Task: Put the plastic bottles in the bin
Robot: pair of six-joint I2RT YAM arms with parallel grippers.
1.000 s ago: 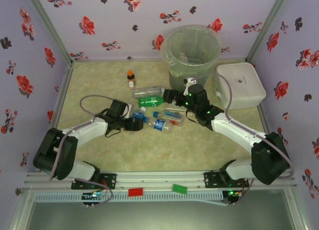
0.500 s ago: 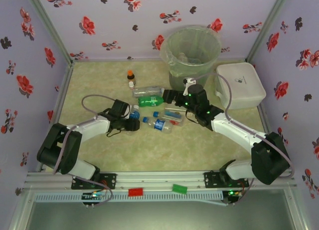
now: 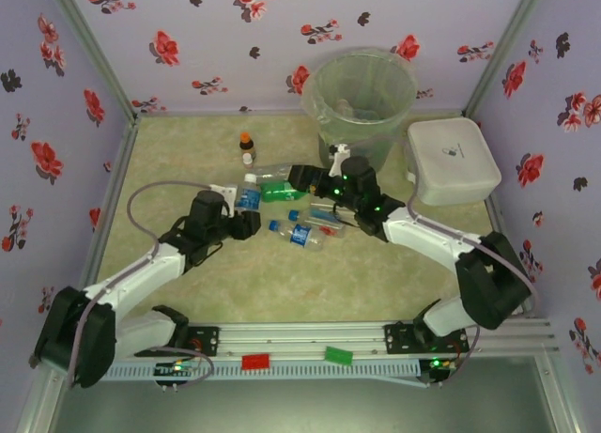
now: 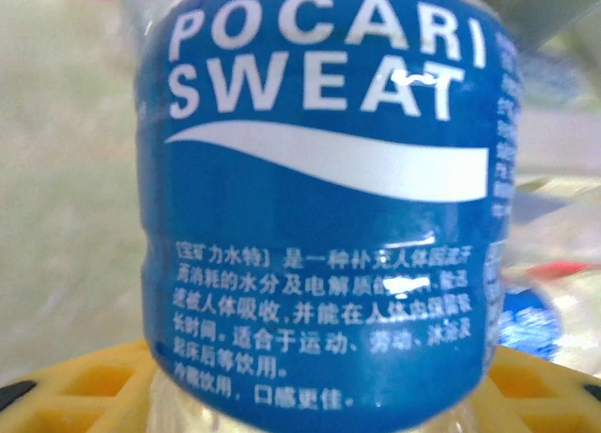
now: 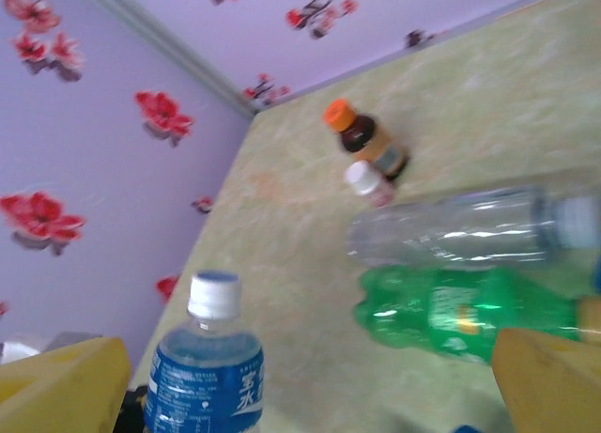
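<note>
My left gripper [image 3: 246, 215] is shut on a blue-labelled Pocari Sweat bottle [image 3: 247, 197] and holds it upright above the table; its label [image 4: 319, 198] is close up, above the yellow fingers [image 4: 84, 386]. My right gripper [image 3: 299, 179] is open, its jaws wide apart just right of a lying green bottle [image 3: 280, 190] [image 5: 460, 311] and a clear bottle [image 3: 279, 171] [image 5: 460, 231]. The held bottle [image 5: 207, 377] stands in front of the right gripper [image 5: 310, 395]. Two more bottles [image 3: 300, 234] [image 3: 326, 215] lie mid-table. The bin [image 3: 360, 100] stands at the back.
A small brown orange-capped bottle [image 3: 246, 141] [image 5: 364, 137] and a tiny white-capped one [image 3: 248, 158] [image 5: 368, 182] stand at the back left. A white lidded box [image 3: 449, 159] sits right of the bin. Floral walls close in three sides.
My left arm has raised the blue-labelled bottle off the table, turned it upright and carried it slightly back. My right gripper has slid left toward the green bottle.
</note>
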